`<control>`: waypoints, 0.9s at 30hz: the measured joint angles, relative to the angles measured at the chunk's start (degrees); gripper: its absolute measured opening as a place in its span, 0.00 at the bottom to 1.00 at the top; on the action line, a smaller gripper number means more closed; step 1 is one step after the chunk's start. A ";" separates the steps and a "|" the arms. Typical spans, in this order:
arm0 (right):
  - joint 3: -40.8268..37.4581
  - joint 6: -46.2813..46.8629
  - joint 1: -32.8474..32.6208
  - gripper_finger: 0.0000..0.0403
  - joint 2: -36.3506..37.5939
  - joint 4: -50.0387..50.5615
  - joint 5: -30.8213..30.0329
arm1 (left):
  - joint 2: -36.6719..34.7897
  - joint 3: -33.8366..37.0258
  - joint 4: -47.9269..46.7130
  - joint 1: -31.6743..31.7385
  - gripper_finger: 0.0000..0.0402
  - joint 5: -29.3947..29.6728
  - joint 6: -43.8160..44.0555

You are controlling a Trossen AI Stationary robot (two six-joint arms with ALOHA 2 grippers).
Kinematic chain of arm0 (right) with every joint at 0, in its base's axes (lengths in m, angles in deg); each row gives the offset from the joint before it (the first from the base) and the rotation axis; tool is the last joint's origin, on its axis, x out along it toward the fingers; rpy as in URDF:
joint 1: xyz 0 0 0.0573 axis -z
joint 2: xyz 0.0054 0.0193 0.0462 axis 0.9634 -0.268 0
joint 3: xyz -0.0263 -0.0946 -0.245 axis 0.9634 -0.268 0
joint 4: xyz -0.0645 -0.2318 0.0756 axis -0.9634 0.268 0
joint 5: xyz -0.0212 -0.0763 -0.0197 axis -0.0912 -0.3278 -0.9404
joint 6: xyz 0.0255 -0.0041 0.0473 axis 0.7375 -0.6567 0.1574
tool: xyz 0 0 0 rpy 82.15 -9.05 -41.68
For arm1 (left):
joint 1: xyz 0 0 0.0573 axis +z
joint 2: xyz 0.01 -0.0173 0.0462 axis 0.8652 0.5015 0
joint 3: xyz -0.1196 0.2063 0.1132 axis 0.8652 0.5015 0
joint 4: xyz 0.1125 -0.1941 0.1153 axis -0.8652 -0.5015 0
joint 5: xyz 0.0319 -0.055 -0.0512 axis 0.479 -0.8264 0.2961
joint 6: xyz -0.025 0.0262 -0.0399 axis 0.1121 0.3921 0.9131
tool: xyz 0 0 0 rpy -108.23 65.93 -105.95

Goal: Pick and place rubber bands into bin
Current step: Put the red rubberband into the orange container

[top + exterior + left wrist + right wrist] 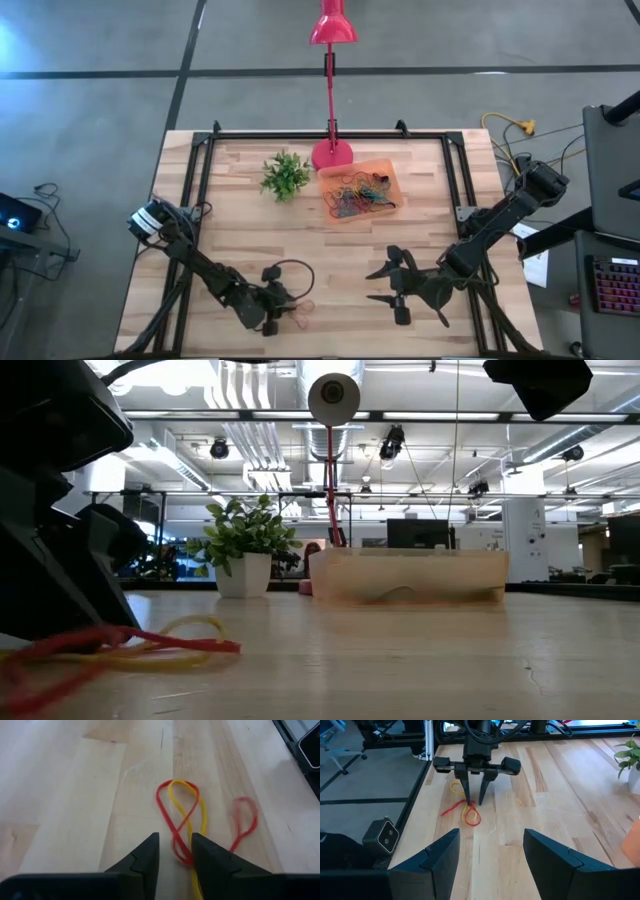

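Bright, even overhead light, soft shadows; low view's foreground blurred.

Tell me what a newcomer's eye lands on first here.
The tall pink desk lamp at the table's far edge, beside the shallow translucent orange bin heaped with mixed-colour rubber bands. Near the front edge, the left gripper straddles red and yellow bands.

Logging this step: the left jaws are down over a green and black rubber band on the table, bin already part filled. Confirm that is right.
Not quite. The left gripper is down over red and yellow rubber bands, as the left wrist view shows. The bin does already hold bands.
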 joint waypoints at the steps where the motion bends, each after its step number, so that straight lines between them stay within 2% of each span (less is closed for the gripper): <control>1: 0.00 0.00 -0.01 0.51 0.00 0.00 0.00 | 0.00 0.00 0.00 0.00 0.23 -0.05 -0.09; 8: 0.00 0.38 -0.01 0.51 0.00 0.00 0.00 | 0.00 0.00 0.04 0.00 0.02 -0.37 -2.29; 20: 0.00 0.42 -0.02 0.51 0.00 0.00 0.00 | 0.15 0.00 0.54 -0.01 0.00 0.92 -5.67; 27: 0.00 0.42 -0.02 0.51 0.00 0.04 0.00 | -0.41 -0.47 5.17 0.00 0.00 1.86 -11.84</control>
